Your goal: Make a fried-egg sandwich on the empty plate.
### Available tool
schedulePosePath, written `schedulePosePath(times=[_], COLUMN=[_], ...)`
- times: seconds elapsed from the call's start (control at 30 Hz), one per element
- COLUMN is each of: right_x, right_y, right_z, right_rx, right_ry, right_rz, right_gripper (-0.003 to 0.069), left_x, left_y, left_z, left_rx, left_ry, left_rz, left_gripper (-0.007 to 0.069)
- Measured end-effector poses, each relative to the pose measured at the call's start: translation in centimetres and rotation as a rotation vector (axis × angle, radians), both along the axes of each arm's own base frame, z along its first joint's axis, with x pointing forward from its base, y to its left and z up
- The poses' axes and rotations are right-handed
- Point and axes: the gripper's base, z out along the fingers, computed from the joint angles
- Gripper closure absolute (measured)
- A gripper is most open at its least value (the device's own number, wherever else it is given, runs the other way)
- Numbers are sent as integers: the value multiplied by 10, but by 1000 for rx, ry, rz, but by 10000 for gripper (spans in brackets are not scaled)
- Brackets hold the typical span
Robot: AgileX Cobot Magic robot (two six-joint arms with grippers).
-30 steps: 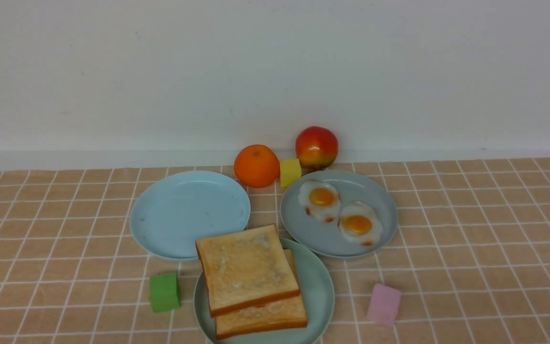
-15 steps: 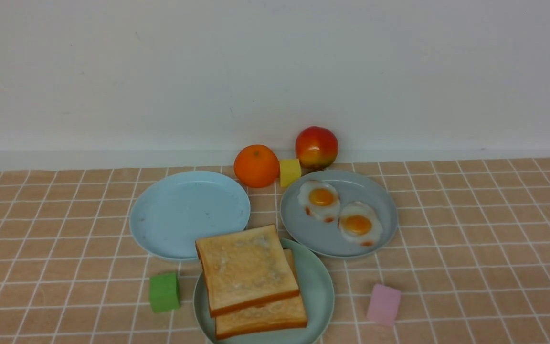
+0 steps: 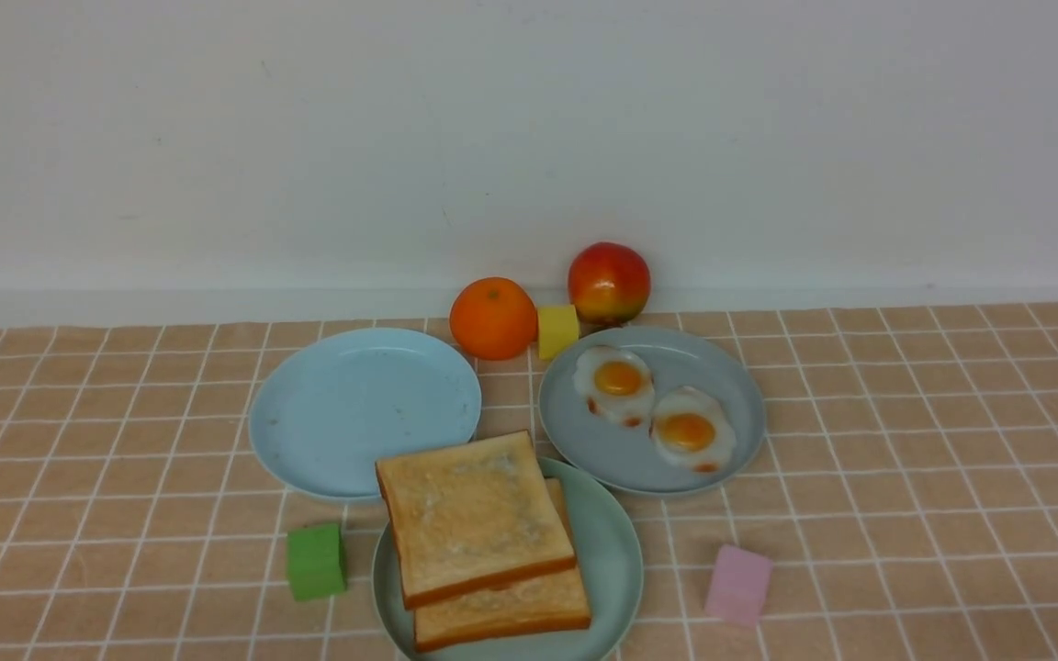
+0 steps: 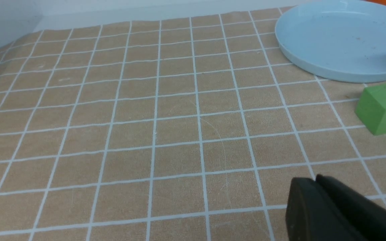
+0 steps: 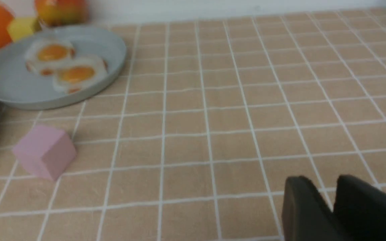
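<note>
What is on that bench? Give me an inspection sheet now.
Surface: tan checked tablecloth, flat.
Job's things: two square toy toast slices stacked, skewed, on round mint-green plate; filling not visible. Two glossy toy fried eggs on round grey-blue plate.
Clutter: bare sky-blue plate, toy orange, red-yellow toy apple, yellow cube, green cube, pink cube.
Grippers: left fingers together, right fingers slightly apart; both hold nothing.
Cables: nothing seen.
Surroundings: plain white wall.

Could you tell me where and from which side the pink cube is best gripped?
Grip the pink cube across two opposite flat side faces, coming from straight above. It sits flat on the cloth, apart from the mint plate, with open cloth on its right. Probably the right gripper, nearest it, should turn to match the cube's slight twist.
</note>
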Motion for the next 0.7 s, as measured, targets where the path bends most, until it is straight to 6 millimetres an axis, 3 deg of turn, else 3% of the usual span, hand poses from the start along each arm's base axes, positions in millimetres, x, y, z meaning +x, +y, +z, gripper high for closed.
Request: schedulePosePath(times=[0.7], right_x=[0], right_y=[-1], right_z=[0], right_rx=[4], right_ry=[-1], right_rz=[-19], right_gripper=[471], left_x=[0], left_y=[0], left_z=[0], left_rx=[0], left_ry=[0], left_rz=[0], left_gripper=[589])
